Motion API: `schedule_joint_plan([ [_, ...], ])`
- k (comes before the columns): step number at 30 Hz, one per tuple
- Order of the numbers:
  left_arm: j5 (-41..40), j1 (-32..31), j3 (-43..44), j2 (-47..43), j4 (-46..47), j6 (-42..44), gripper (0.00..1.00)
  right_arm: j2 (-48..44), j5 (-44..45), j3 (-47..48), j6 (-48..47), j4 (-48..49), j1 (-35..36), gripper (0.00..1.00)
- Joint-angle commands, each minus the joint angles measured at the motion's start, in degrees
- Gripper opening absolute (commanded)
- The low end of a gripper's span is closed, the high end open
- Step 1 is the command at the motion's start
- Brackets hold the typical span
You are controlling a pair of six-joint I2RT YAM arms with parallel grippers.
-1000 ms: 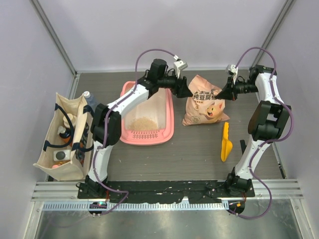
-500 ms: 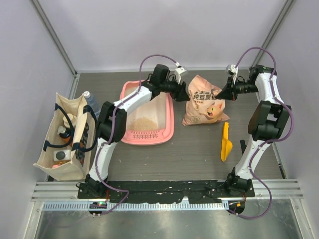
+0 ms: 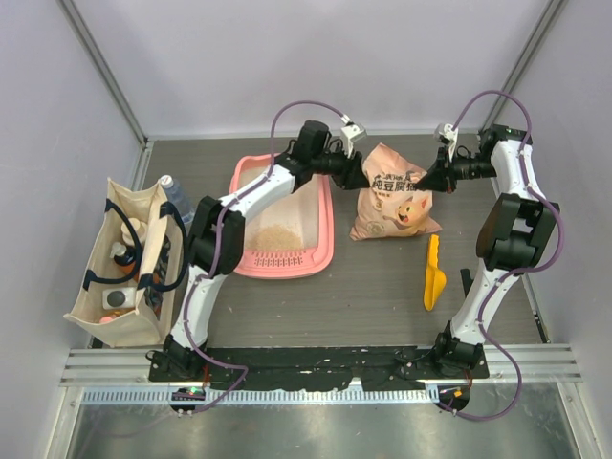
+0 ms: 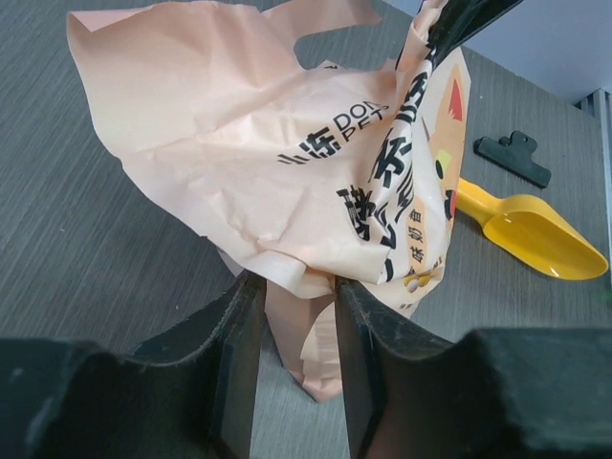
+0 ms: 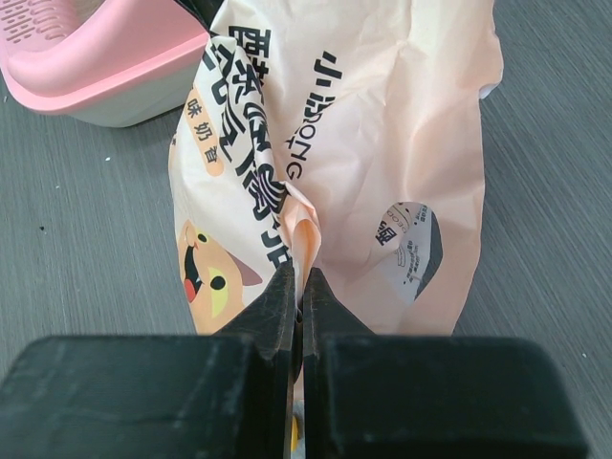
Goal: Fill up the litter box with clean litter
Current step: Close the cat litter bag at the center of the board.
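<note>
The pink litter box (image 3: 325, 229) lies left of centre, with a pile of clean litter (image 3: 277, 237) at its near end; its rim (image 5: 105, 76) also shows in the right wrist view. A peach cat-print bag (image 3: 394, 199) stands to its right. My left gripper (image 3: 362, 178) is at the bag's left edge, and its jaws (image 4: 292, 320) stand partly open around a hanging fold of the bag (image 4: 258, 163), with a gap on the left side. My right gripper (image 3: 432, 182) is shut on a pinch of the bag's right side (image 5: 298, 277).
A yellow scoop (image 3: 433, 273) and a black clip (image 3: 467, 283) lie on the table right of the bag, near my right arm. A beige tote bag (image 3: 129, 258) full of items stands at the far left, with a bottle (image 3: 170, 187) behind it.
My left gripper has moved down a little at the bag's left edge, and its jaws have narrowed around a fold. The right gripper has kept its pinch.
</note>
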Motion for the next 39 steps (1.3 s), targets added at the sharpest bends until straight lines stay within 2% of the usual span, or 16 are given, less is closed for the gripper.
schedule_joint_plan([
  [1, -1.5, -0.19, 3.2, 0.02, 5.11, -2.24, 0.35, -4.97, -4.69, 2.0, 1.42, -10.45, -0.66, 0.02],
  [4, -3.69, -0.1, 3.9, 0.54, 4.86, -3.12, 0.16, -4.8, -5.04, 2.08, 1.24, -10.45, -0.66, 0.02],
  [5, -5.96, 0.07, 3.99, 0.81, 3.98, -3.39, 0.04, -4.62, -5.3, 2.17, 1.94, -10.54, -0.66, 0.02],
  [6, -6.5, 0.51, 3.91, 0.81, 3.71, -4.26, 0.0, -4.1, -5.65, 2.87, 2.38, -10.54, -0.84, 0.02],
  [10, 0.05, 3.76, 3.3, 0.37, 1.87, -12.24, 0.0, -2.26, -8.2, 5.07, 5.98, -10.28, -3.38, 0.02],
  [15, 10.96, 7.63, -4.17, -4.45, 6.87, -22.88, 0.0, -1.46, -9.43, 5.96, 8.53, -10.28, -5.76, 0.01],
  [20, 16.51, 7.46, -10.85, -5.87, 12.92, -30.19, 0.0, -1.63, -10.4, 4.2, 10.21, -10.28, -5.76, 0.01],
  [23, 16.17, 7.19, -12.61, -6.39, 15.82, -31.69, 0.0, -2.6, -9.79, 2.44, 9.6, -10.28, -5.41, 0.01],
  [25, 14.16, 7.02, -12.36, -7.97, 15.93, -27.58, 0.19, -2.78, -9.43, 1.91, 9.42, -10.19, -5.15, 0.01],
  [26, 10.84, 6.58, -11.31, -8.15, 14.79, -25.38, 0.42, -2.86, -9.26, 1.91, 9.42, -10.28, -5.06, 0.02],
  [27, 8.72, 6.23, -10.0, -8.07, 13.56, -23.62, 0.5, -2.69, -9.43, 1.91, 9.42, -10.28, -5.06, 0.01],
  [28, 7.22, 5.79, -6.59, -7.72, 11.03, -19.86, 0.66, -2.69, -9.43, 1.91, 9.42, -10.19, -4.97, 0.01],
  [30, 1.95, 4.29, -2.44, -5.44, 8.55, -16.67, 0.7, -2.69, -9.52, 1.82, 9.42, -10.19, -4.71, 0.01],
  [33, -0.26, 2.27, 5.89, -1.49, 7.32, -11.32, 0.68, -2.78, -9.61, 2.0, 9.42, -10.28, -4.27, 0.01],
  [34, -0.62, 1.4, 7.4, -0.69, 2.79, -7.56, 0.65, -2.95, -9.78, 2.0, 9.33, -10.28, -4.18, 0.01],
  [39, -4.04, -0.19, 9.61, 1.95, 0.11, 0.29, 0.61, -3.04, -9.61, 2.18, 9.59, -10.19, -4.18, 0.01],
])
